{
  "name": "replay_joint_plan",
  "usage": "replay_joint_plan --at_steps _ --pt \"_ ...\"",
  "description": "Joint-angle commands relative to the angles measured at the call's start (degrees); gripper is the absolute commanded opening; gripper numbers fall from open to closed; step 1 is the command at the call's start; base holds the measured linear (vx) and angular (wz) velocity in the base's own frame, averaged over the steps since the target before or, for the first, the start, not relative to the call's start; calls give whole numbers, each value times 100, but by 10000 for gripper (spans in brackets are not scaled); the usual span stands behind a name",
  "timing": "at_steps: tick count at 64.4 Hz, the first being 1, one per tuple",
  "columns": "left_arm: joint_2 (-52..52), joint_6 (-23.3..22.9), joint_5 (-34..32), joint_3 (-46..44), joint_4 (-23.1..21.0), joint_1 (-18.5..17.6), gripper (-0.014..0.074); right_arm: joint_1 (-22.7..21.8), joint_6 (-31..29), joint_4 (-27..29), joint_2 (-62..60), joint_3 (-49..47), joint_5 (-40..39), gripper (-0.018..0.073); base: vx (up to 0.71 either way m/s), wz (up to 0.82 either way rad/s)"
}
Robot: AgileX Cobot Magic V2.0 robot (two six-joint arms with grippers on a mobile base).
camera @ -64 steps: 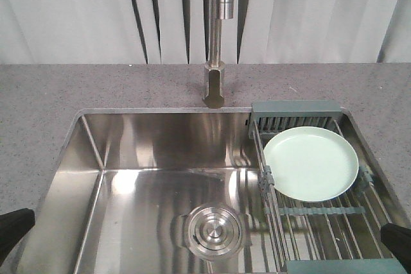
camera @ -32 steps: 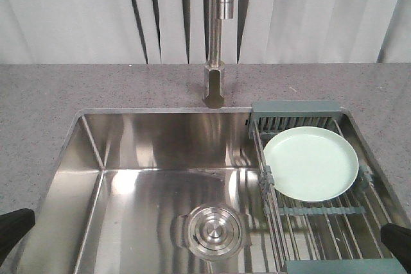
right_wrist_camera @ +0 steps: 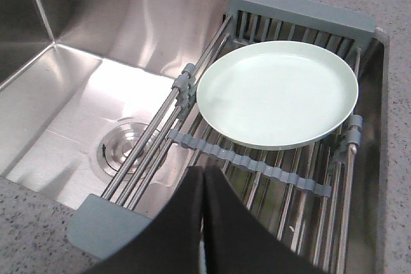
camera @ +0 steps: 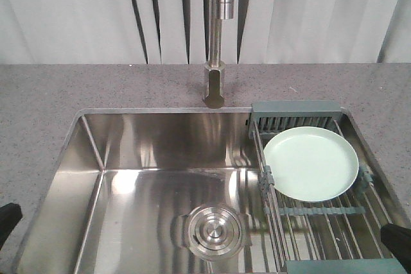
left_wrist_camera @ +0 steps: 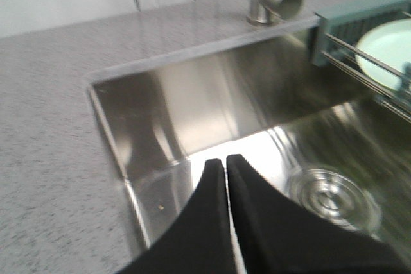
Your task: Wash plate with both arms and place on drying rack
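Observation:
The pale mint-green plate [camera: 311,162] [right_wrist_camera: 277,92] lies flat on the drying rack [camera: 321,219] [right_wrist_camera: 257,165], which spans the right end of the sink; its edge shows in the left wrist view as the plate [left_wrist_camera: 389,49]. My right gripper [right_wrist_camera: 202,174] is shut and empty, hovering over the rack's near end, short of the plate. In the front view only its tip [camera: 398,240] shows at the lower right. My left gripper [left_wrist_camera: 226,162] is shut and empty above the sink's left near side, a sliver of it [camera: 6,219] at the front view's left edge.
The steel sink basin [camera: 148,178] has a round drain cover [camera: 214,229] [left_wrist_camera: 329,197]. A steel faucet [camera: 217,36] rises behind the sink's middle. Speckled grey countertop [camera: 38,113] surrounds the basin, with pale curtains behind.
My left gripper has pulled back toward the left edge of the front view, showing less of itself. The plate and the right gripper have stayed put.

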Motion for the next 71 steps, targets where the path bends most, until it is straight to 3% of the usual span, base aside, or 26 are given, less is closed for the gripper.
replay_joint_plan --at_steps 1,9,17,36,51,57,71 --pt "-307 -3 -1115 357 -29 8 -6 -14 -39 96 29 -161 -319 -8 0 0" --pt "-900 -3 -1661 915 -18 8 -6 -14 -39 96 29 -161 -319 -8 0 0" --pt "-1420 288 -1387 920 354 129 -6 -14 -39 96 29 -161 -319 -8 0 0" --pt "-2187 507 -876 921 478 1354 -6 -14 -39 96 29 -161 -319 -8 0 0" --pt "-2764 495 -308 921 716 2005 -6 -14 -39 96 29 -161 -310 -8 0 0" --pt "-2809 257 -234 921 887 2156 -6 -14 -39 96 29 -161 -303 -8 0 0" --pt "-2809 -771 -234 921 1557 2255 -6 -14 -39 96 29 -161 -275 -8 0 0"
